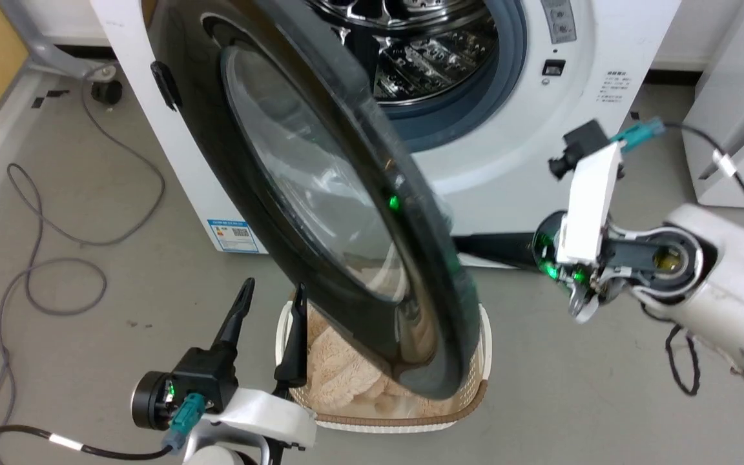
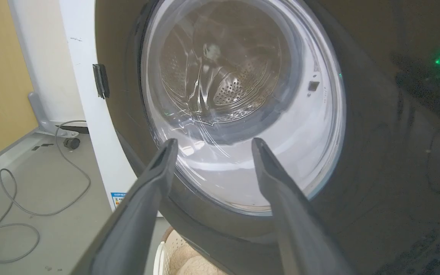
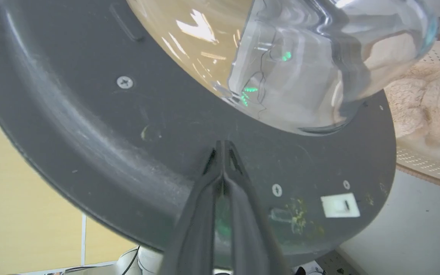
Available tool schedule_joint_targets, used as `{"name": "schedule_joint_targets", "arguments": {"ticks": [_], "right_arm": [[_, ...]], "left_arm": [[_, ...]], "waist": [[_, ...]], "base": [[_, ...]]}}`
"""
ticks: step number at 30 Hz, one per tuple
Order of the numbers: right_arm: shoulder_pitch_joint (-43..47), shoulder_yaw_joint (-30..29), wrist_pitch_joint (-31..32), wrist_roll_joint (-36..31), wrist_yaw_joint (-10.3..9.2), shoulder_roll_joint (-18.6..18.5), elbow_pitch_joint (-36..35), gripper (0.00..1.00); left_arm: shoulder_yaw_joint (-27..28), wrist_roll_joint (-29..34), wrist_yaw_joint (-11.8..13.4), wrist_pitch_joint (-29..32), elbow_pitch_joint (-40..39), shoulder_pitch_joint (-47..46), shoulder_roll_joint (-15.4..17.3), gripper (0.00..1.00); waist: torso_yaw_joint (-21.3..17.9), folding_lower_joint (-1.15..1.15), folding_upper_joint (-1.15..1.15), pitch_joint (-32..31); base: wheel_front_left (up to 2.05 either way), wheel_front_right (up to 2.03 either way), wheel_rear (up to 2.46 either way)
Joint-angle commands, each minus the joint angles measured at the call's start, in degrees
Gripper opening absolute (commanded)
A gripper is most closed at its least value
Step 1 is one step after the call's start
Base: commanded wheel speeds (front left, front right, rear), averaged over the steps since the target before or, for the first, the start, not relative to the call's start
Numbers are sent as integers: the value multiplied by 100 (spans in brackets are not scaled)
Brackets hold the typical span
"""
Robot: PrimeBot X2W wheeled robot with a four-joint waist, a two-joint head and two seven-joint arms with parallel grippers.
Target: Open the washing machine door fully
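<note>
Left gripper point(image 1: 274, 289) hung with fingers apart, holding nothing, beside the basket point(image 1: 411, 423) of beige fleece point(image 1: 340, 368). Over it stood the door point(image 1: 423, 310), about half open on its left hinge. It looked stiff, heavy and slick, its glass fragile, so best pushed on the black inner rim, where the right gripper point(image 3: 224, 147), fingers together, touched. Beyond gaped the drum point(image 1: 423, 58)

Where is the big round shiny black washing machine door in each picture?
Head view: the big round glossy black washing machine door crosses the middle.
Left wrist view: its front, centre and right.
Right wrist view: its dull inner side, across the middle.
Shared landmark: white basket of beige fluffy cloth.
</note>
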Motion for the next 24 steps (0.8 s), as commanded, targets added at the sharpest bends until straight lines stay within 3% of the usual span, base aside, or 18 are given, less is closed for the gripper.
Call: {"name": "schedule_joint_targets", "arguments": {"ticks": [1, 15, 24], "right_arm": [[152, 16, -11, 40, 6, 35, -90, 0], [532, -109, -111, -84, 6, 462, -699, 0], [842, -414, -377, -325, 6, 661, -689, 0]], "left_arm": [[-5, -6, -18, -32, 16, 93, 20, 100], [-42, -30, -32, -32, 145, 154, 20, 100], [-26, -31, -25, -32, 189, 169, 20, 100]], "waist": [[2, 1, 0, -31], [-23, 1, 0, -138], [-26, 1, 0, -145]], "base": [[0, 0, 0], [0, 0, 0], [0, 0, 0]]}}
